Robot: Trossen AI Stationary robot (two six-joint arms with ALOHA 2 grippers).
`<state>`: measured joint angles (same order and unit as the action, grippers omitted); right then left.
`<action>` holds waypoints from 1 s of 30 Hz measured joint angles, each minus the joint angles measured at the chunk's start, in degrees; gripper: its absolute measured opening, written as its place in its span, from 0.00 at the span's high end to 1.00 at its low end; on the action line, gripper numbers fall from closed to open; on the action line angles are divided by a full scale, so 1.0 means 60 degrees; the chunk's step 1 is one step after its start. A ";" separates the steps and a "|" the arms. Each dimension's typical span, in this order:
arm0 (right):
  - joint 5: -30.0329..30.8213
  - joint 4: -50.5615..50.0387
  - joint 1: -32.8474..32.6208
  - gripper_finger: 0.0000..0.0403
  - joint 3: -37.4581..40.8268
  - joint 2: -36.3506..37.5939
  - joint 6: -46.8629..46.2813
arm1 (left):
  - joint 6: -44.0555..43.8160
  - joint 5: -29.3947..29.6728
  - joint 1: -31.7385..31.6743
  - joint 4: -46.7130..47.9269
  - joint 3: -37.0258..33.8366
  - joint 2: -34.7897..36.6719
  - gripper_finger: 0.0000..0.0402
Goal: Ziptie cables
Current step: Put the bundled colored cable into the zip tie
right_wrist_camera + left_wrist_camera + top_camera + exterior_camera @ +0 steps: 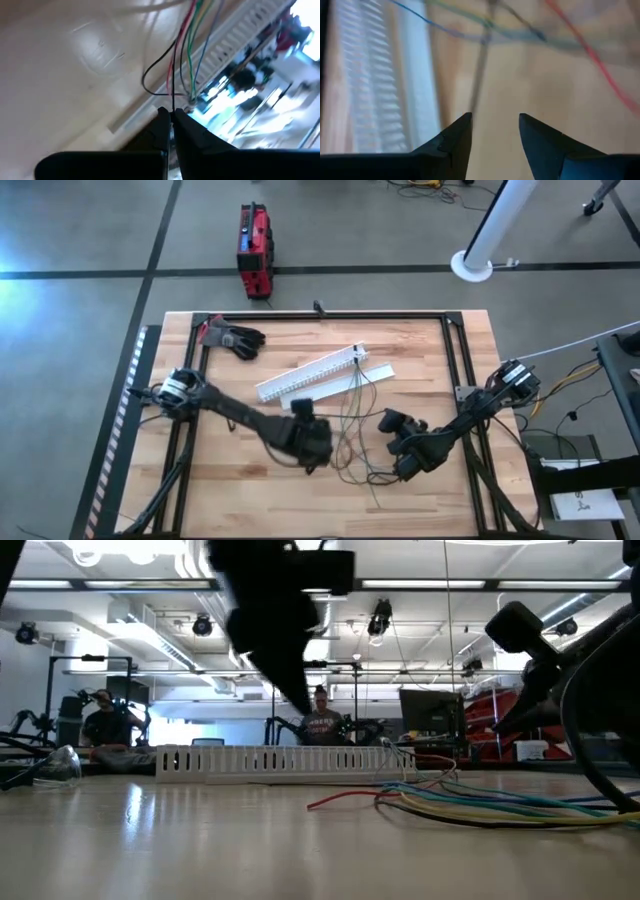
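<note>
High view: cables (357,425) lay loose mid-worktop, at 6 o'clock from white channel (312,375); left gripper (318,452) at their 9, right gripper (405,465) at 3.
Low view: strands sprawled flat, limp, light, likely slippery.
Left wrist: fingers (451,142) parted, empty.
Right wrist: fingers (161,129) pinched together on dark strand (159,65). Best gripped where bunched.

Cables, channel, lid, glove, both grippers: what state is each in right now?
cables: loose, spread on the table, not tied.
right gripper: shut on a dark wire of the bunch.
left gripper: open, empty, above the cables.
slotted channel: lying flat, lid off.
lid: beside the channel.
glove: lying untouched.
</note>
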<state>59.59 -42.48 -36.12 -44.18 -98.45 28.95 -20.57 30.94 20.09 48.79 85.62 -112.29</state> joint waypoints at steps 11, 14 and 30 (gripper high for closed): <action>0.0030 0.0043 0.0004 1.00 -0.0018 0.0004 0.3562 | -0.0630 0.0032 0.0576 -0.0433 -0.1904 -0.0011 0.71; 0.0080 0.0064 0.0025 1.00 -0.0018 0.0004 0.3622 | -0.0444 0.0059 0.0573 -0.0424 -0.2255 -0.0011 0.70; 0.0119 0.0150 0.0022 1.00 -0.0018 0.0015 0.2820 | 0.0518 0.1498 0.0122 -0.1321 -0.2231 -0.0011 0.49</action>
<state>60.31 -41.59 -35.99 -44.29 -98.37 45.87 -17.46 39.93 20.82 40.86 72.24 -112.36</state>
